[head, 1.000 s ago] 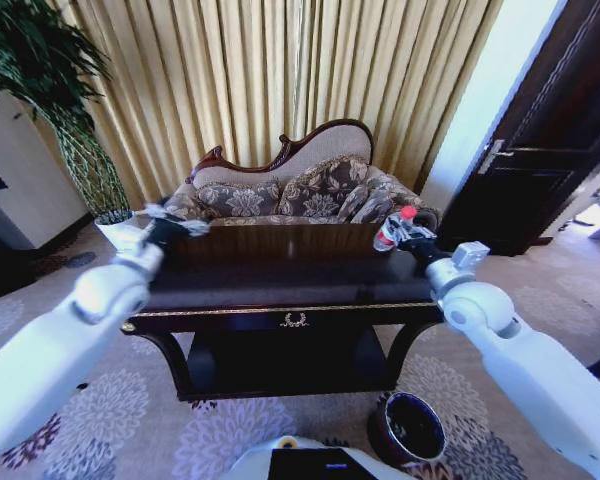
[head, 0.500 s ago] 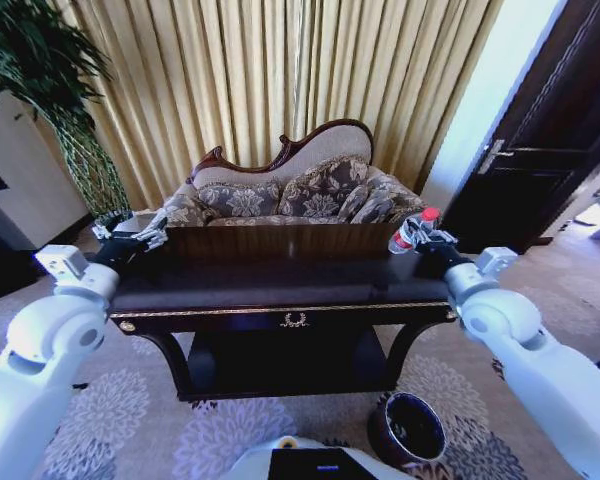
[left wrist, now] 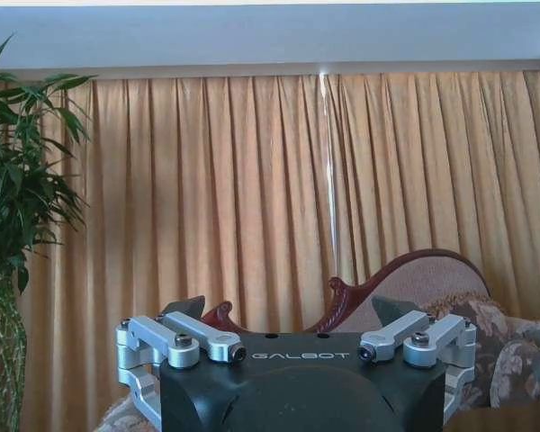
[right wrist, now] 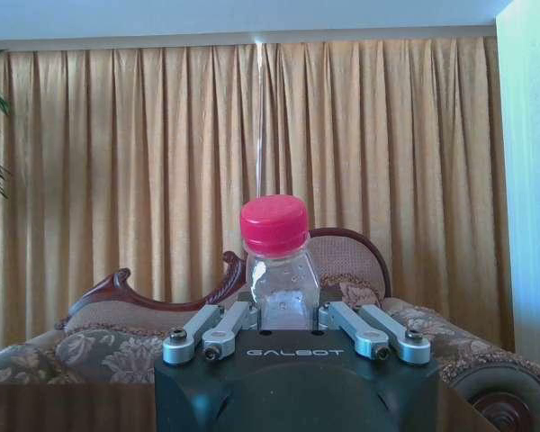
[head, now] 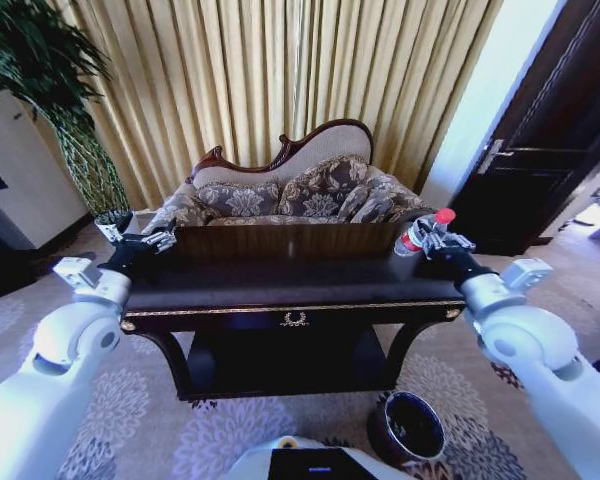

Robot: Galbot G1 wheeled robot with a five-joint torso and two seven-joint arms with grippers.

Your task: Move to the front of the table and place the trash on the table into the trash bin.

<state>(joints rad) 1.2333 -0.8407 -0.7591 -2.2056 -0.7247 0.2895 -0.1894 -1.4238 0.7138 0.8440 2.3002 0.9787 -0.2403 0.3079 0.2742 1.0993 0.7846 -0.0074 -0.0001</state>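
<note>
Clear plastic bottle (right wrist: 281,270), red cap up: you have it clenched in the right gripper (head: 432,237), long axis upright across the jaws, lifted above the right end of the table (head: 280,283). Trash bin (head: 408,428) sits on the carpet below and in front of that same end, nearer your right arm. Left gripper (head: 152,241), jaws released and empty, hovers by the table's left end.
</note>
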